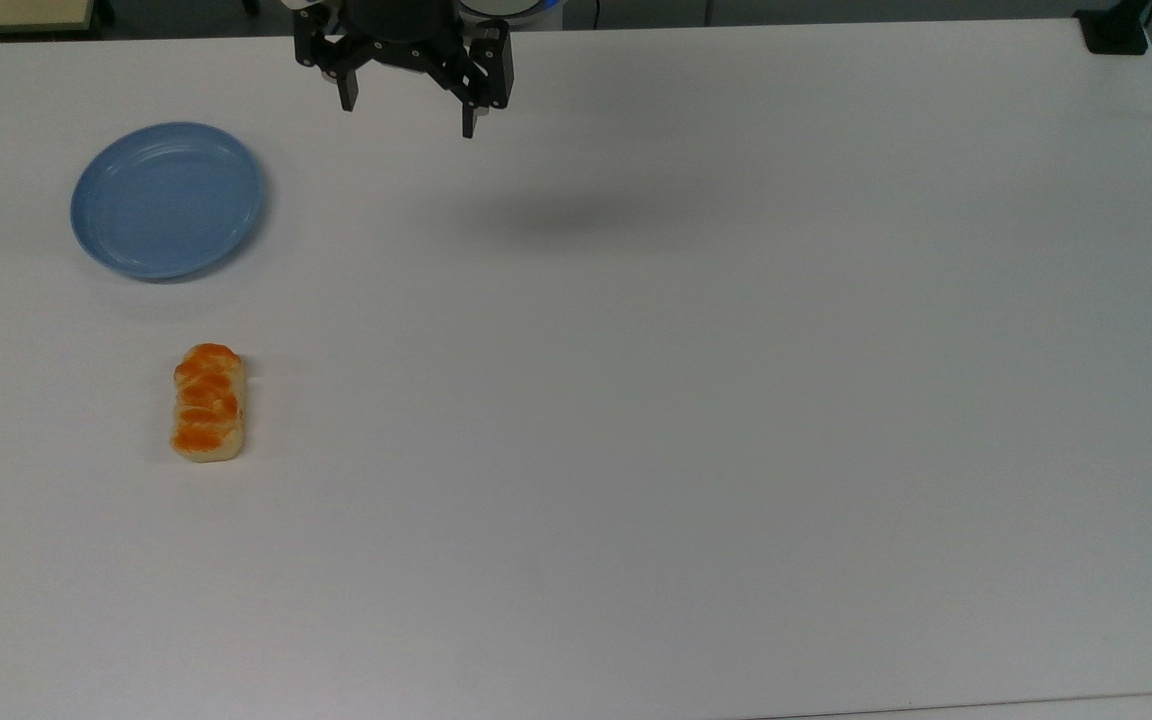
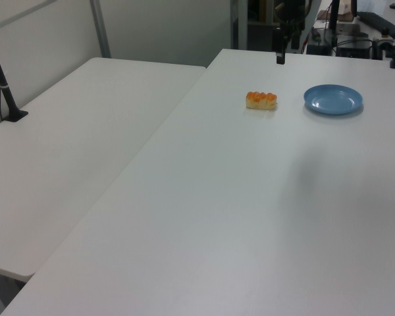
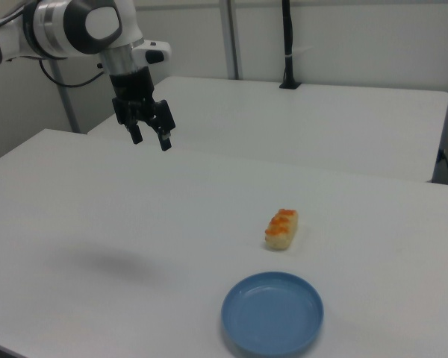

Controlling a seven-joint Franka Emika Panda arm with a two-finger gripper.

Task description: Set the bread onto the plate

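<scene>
The bread [image 1: 207, 402] [image 2: 261, 100] [image 3: 281, 228], a braided orange-brown bun with pale sides, lies flat on the white table. The round light-blue plate [image 1: 168, 199] [image 2: 333, 99] [image 3: 272, 312] sits apart from it with nothing on it, higher up in the top view. My gripper [image 1: 408, 115] [image 3: 150, 139] hangs high above the table near the top view's upper edge, well away from both. Its two black fingers stand open with nothing between them. In the left view one black finger [image 2: 280, 56] shows at the far end of the table.
The white table [image 1: 696, 400] spreads wide to the top view's right of the bread and plate. A second white table [image 2: 72, 145] adjoins it on the left view's left. A black post base [image 1: 1114, 30] stands at the top view's upper right corner.
</scene>
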